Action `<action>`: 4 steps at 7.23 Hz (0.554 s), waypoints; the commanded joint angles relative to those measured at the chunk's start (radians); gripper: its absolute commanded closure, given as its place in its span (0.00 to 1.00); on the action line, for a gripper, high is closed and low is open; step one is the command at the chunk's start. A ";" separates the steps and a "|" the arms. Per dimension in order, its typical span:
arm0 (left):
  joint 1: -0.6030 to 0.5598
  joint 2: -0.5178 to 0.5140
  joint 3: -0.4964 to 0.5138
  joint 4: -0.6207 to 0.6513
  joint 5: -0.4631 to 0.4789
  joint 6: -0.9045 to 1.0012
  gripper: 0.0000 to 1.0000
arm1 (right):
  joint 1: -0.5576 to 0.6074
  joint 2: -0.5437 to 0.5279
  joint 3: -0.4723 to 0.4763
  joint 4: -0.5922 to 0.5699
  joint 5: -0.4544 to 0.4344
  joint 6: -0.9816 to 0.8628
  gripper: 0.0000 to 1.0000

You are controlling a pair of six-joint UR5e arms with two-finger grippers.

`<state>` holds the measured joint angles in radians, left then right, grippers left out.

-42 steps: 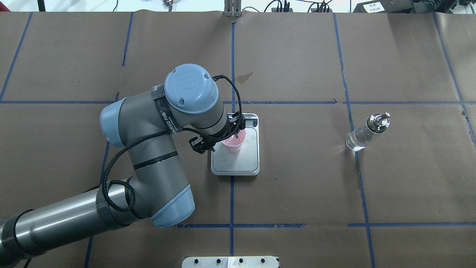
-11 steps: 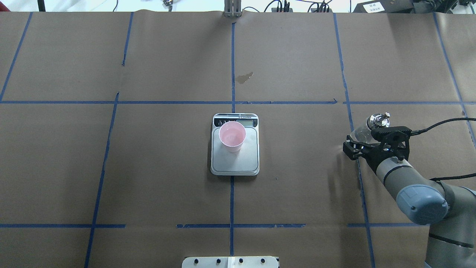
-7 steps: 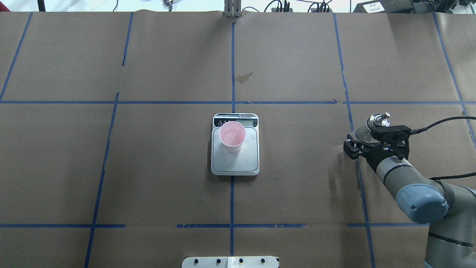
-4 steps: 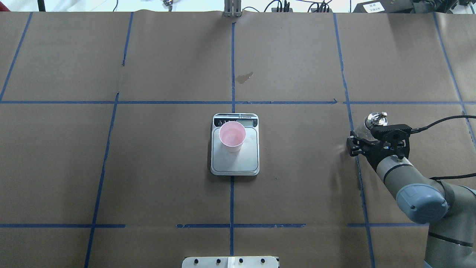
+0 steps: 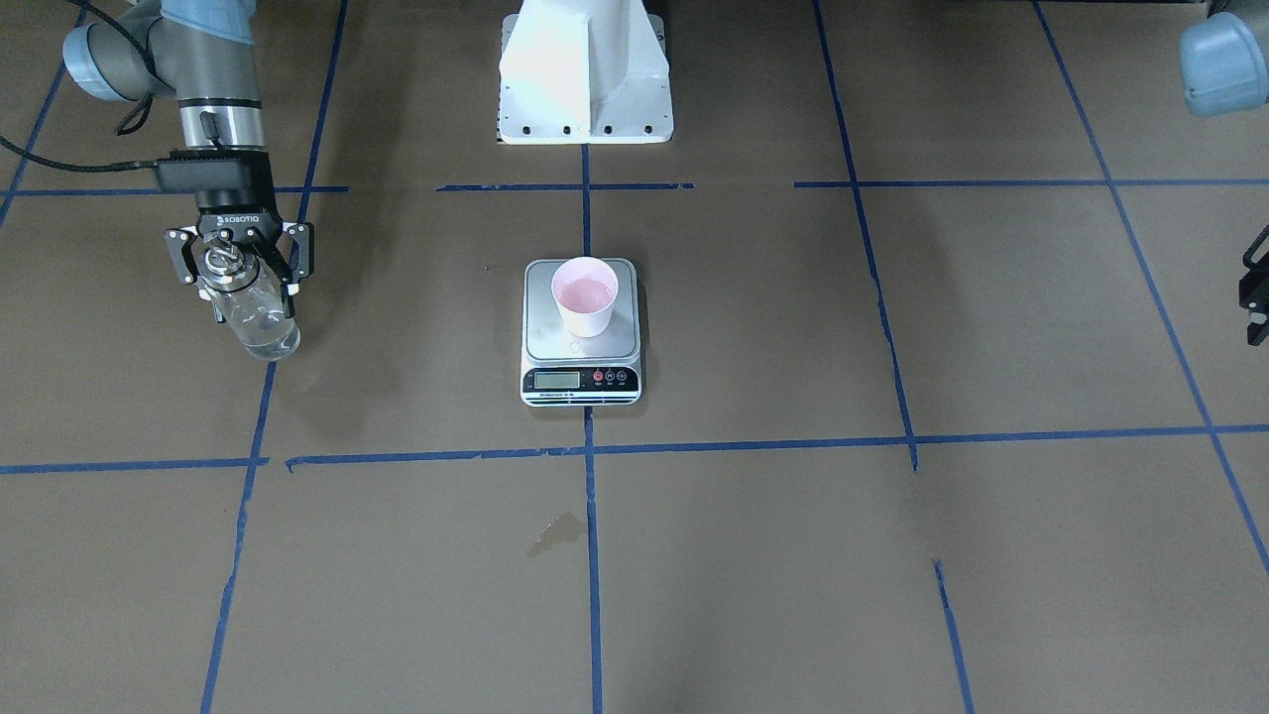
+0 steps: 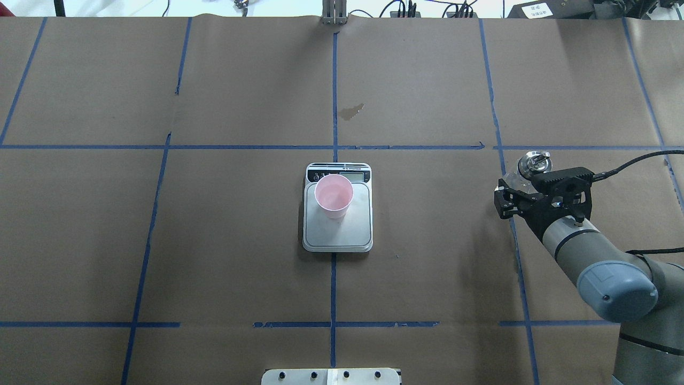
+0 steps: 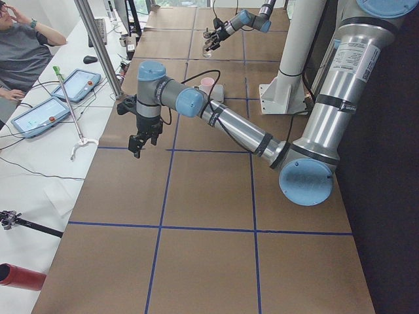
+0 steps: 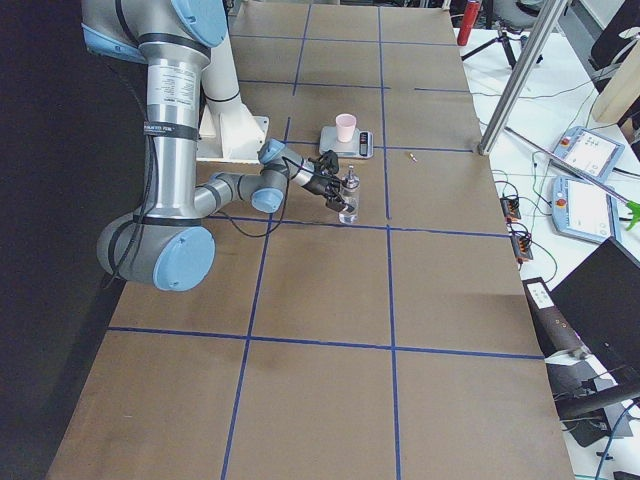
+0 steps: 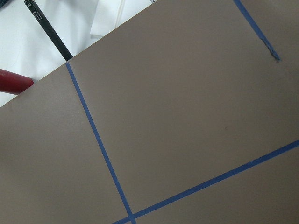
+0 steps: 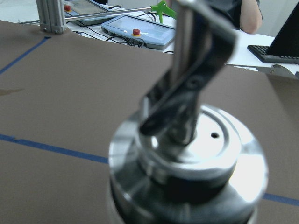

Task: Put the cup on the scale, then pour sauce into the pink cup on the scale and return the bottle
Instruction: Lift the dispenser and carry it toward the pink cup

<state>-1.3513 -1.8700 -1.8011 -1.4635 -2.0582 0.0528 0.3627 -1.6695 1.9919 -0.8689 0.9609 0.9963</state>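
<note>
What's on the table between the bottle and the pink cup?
Only the scale platform and bare brown paper lie between bottle and cup, as the overhead view shows.

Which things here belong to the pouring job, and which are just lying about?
Job: pink cup, scale, sauce bottle gripped by the right gripper.
Lying about: stain on the table paper, teach pendants, red cylinder.

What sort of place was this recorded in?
Probably a robotics lab: a paper-covered table gridded with blue tape, teach pendants on a side bench, and an operator beside them.
</note>
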 commanded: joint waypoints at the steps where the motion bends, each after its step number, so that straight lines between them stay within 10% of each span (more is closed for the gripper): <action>1: -0.009 0.032 -0.001 -0.007 -0.005 0.018 0.00 | 0.002 0.031 0.068 -0.010 0.001 -0.243 1.00; 4: -0.060 0.162 0.006 -0.079 -0.081 0.137 0.00 | 0.012 0.184 0.059 -0.008 0.010 -0.325 1.00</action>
<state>-1.3952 -1.7667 -1.7985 -1.4998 -2.0893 0.1512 0.3750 -1.5315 2.0532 -0.8703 0.9650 0.7298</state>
